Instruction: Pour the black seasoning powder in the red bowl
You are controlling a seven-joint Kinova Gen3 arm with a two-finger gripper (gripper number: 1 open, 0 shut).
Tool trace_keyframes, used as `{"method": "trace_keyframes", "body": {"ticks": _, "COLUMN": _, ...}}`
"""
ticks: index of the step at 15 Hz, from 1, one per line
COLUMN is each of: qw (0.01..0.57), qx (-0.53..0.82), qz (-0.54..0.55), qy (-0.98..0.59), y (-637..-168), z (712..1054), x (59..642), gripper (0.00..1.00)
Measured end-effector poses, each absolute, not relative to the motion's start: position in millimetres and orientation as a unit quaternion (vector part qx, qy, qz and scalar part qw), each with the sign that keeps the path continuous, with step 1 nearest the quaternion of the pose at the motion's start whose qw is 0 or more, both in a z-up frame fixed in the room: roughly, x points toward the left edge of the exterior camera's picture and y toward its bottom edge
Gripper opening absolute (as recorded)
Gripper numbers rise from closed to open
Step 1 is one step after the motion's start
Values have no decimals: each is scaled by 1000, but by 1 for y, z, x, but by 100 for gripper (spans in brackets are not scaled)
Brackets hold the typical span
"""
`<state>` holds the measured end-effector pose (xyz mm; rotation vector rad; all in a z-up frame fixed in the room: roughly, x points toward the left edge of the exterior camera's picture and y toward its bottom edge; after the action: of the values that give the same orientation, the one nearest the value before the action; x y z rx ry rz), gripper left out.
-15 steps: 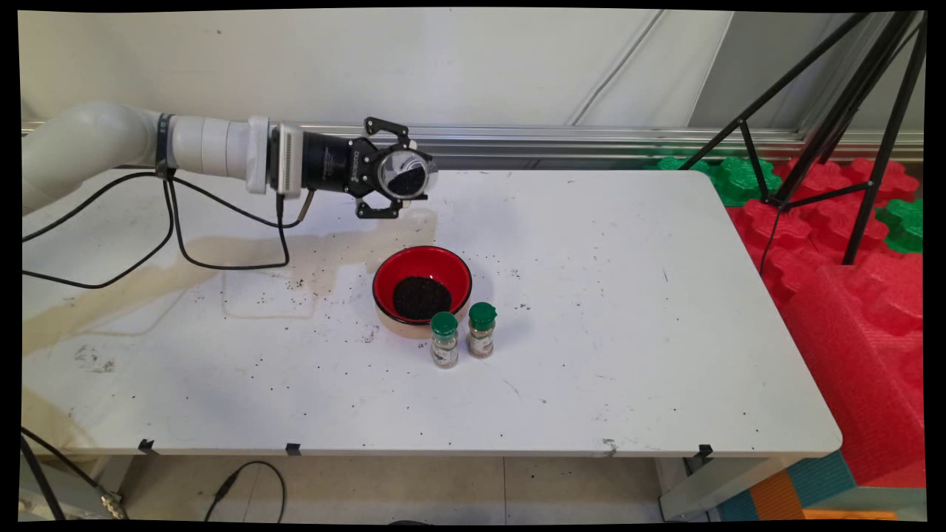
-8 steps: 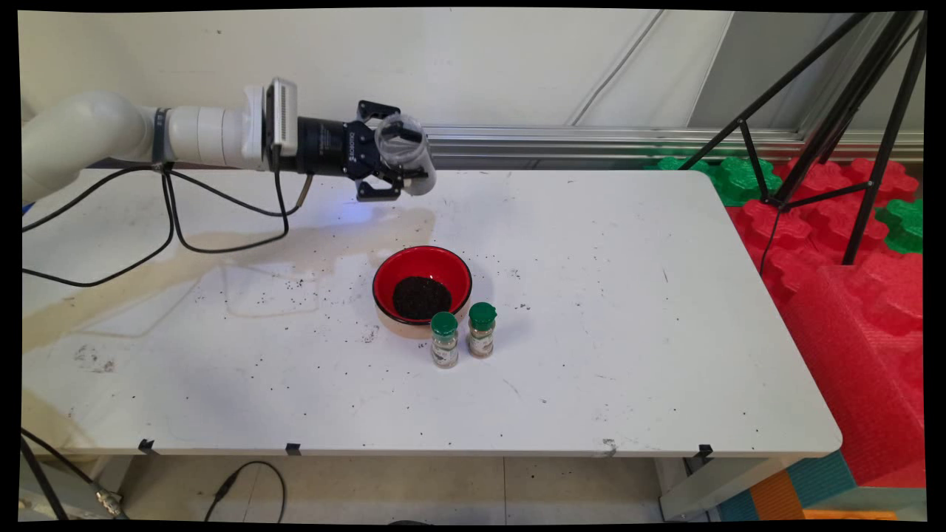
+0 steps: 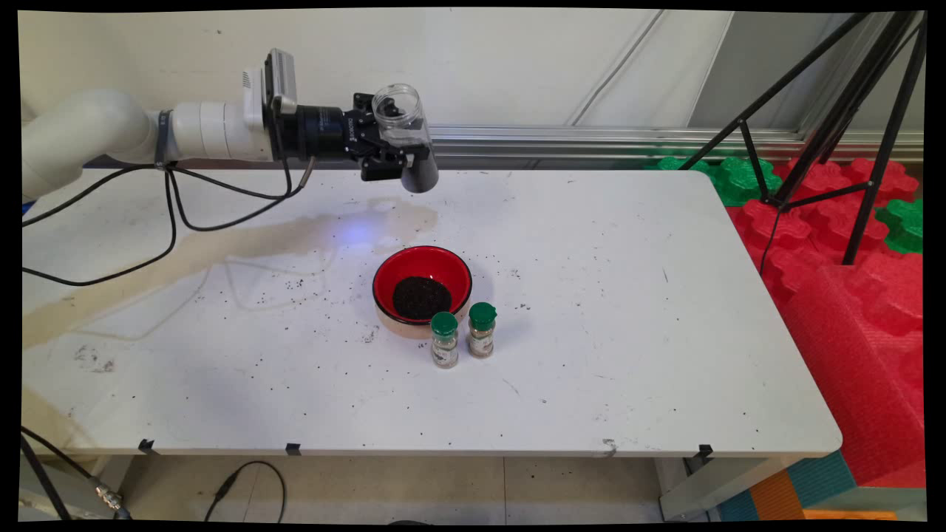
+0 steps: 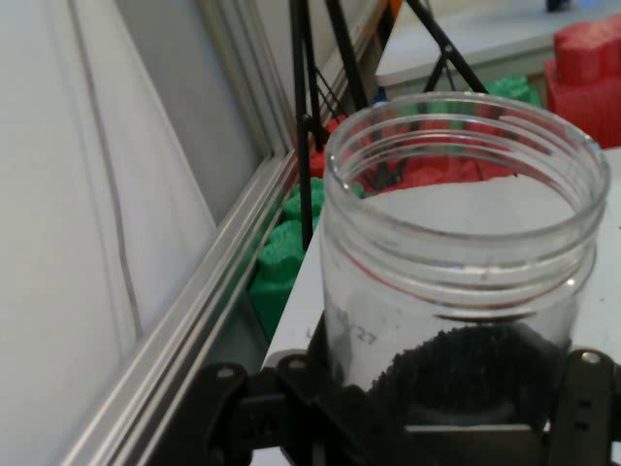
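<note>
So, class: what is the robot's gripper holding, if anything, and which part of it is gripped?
The gripper holds a clear plastic jar with dark grains in the bottom. Its fingers clamp the jar's lower body, leaving the open mouth free on top.

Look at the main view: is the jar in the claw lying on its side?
No. The claw holds the clear jar nearly upright, its open mouth pointing up.
</note>
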<state>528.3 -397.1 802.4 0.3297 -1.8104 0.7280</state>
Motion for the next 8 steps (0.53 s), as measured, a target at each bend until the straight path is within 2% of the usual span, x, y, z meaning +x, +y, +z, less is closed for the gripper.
{"method": "trace_keyframes", "body": {"ticks": 8, "qw": 571, "qx": 252, "qz": 243, "qy": -743, "y": -416, "z": 779, "x": 533, "gripper": 0}}
